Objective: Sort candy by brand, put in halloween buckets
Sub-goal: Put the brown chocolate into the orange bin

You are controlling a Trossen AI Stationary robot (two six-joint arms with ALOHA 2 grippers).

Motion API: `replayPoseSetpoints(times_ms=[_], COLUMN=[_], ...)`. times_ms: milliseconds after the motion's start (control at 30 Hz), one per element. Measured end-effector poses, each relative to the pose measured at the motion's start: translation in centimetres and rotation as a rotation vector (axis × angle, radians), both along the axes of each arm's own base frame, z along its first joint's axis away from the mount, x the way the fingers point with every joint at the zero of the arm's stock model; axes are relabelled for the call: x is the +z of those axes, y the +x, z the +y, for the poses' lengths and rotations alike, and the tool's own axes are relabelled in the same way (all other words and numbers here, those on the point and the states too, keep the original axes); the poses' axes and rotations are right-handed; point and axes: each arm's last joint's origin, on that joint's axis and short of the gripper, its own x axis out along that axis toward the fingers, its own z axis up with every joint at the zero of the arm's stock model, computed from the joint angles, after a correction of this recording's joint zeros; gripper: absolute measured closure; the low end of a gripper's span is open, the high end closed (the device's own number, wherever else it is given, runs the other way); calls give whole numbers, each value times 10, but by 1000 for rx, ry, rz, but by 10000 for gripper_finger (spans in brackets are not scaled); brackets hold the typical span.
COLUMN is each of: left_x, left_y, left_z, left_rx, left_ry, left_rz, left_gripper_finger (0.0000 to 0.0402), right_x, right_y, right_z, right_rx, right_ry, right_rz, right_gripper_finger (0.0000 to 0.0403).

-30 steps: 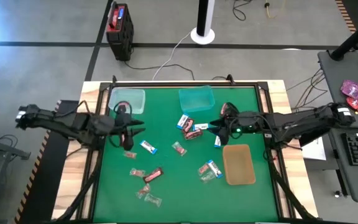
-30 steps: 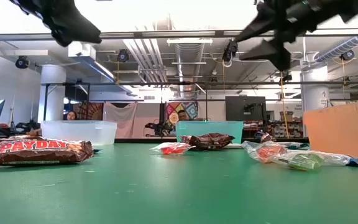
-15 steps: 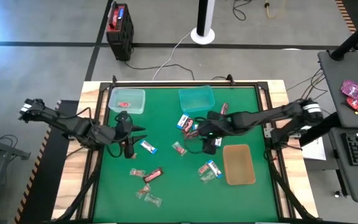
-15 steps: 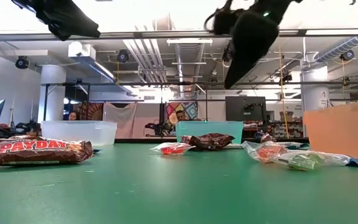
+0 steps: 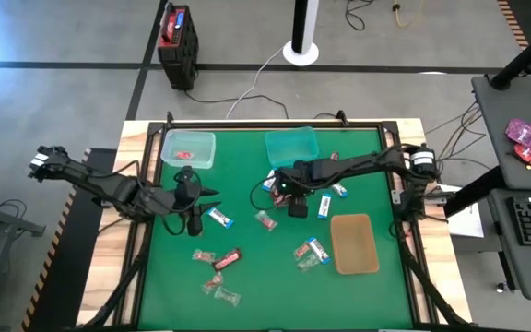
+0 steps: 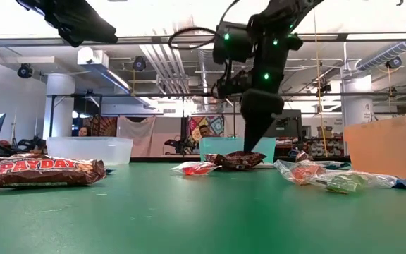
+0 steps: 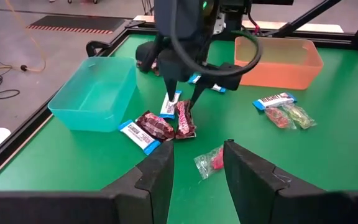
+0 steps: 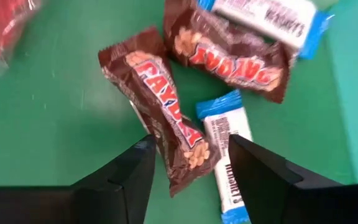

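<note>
Nearest the front edge of the green felt table (image 5: 247, 295): loose candy, namely two crinkled clear twists (image 5: 221, 291) with red-pink sweets, a glossy dark red-brown bar (image 5: 227, 260) and a small red-brown piece (image 5: 203, 255) beside it. To the right, a shallow rectangular amber-brown tray (image 5: 354, 243) of translucent plastic, with a white-and-blue packet (image 5: 317, 249) and a clear twist with a green sweet (image 5: 306, 261) just beside its left wall. Farther in, on the left side, the left gripper (image 5: 194, 205) held above the cloth, dark fingers partly open with nothing between them, near a white-and-blue packet (image 5: 219, 218). Toward the middle, a single clear twist (image 5: 265, 220). Just beyond, the right gripper (image 8: 188, 171) reaching down over a small cluster, blunt dark fingers spread to either side of a wrinkled red-brown Payday bar (image 8: 160, 109); contact with the wrapper cannot be told. Lying against that bar, a flat white-and-blue Hershey's packet (image 8: 229, 152) and a second Payday bar (image 8: 232, 59). At the far side, two smooth-walled rectangular tubs: translucent teal bucket (image 5: 291, 147) near the middle, pale mint bucket (image 5: 188, 148) to the left with one red-pink sweet (image 5: 183, 154) inside.
</note>
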Motion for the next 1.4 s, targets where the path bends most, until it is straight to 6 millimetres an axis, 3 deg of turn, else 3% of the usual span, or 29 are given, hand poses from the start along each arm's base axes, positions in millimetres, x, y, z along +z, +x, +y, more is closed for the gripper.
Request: replayPoseSetpoints(times_ms=[400, 500, 633, 833, 967, 1233, 1400], left_x=[-2, -2, -4, -6, -9, -21, -30], left_y=[4, 4, 5, 7, 10, 20, 26], left_z=[0, 0, 0, -1, -3, -7, -11], left_rx=[45, 45, 45, 28, -4, -17, -63], left_ry=[28, 28, 31, 66, 74, 84, 79], left_rz=[3, 4, 10, 35, 58, 123, 177], left_gripper_finger=[278, 278, 278, 278, 278, 278, 278], right_x=[-7, 6, 38, 106, 131, 141, 130], right_y=[2, 3, -3, -32, -61, -116, -138], right_z=[-2, 0, 8, 35, 62, 115, 128], right_rx=[18, 7, -8, -80, -108, -349, -503], right_ry=[46, 47, 55, 234, 358, 412, 230], right_rz=[7, -32, -75, -126, -107, 162, 309], right_gripper_finger=[384, 390, 393, 394, 394, 394, 394])
